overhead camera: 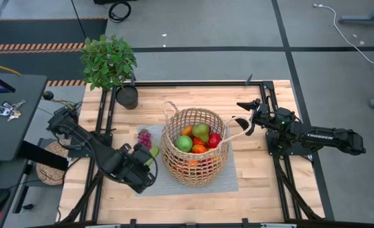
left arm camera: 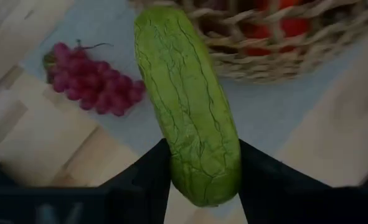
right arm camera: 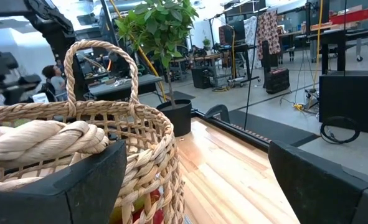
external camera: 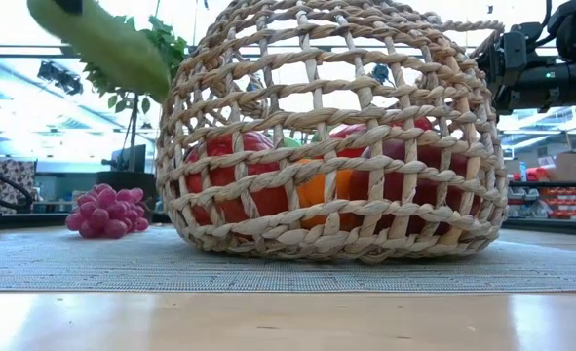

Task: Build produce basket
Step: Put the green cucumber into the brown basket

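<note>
- The basket (overhead camera: 194,147) sits on a grey mat (overhead camera: 231,180), already holding apples, oranges and a pear.
- The left gripper (overhead camera: 143,166), just beside the basket, clenches the cucumber (left arm camera: 190,106); grapes (overhead camera: 144,137) lie nearby, still outside.
- The right gripper (overhead camera: 245,118) hangs released at the far handle.
- Wooden table (overhead camera: 269,190), workshop beyond.

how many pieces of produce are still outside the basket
2. The cucumber is held in the left pincer, lifted beside the basket. The purple grapes lie on the grey mat left of the basket. Anything behind the basket may be hidden.
</note>
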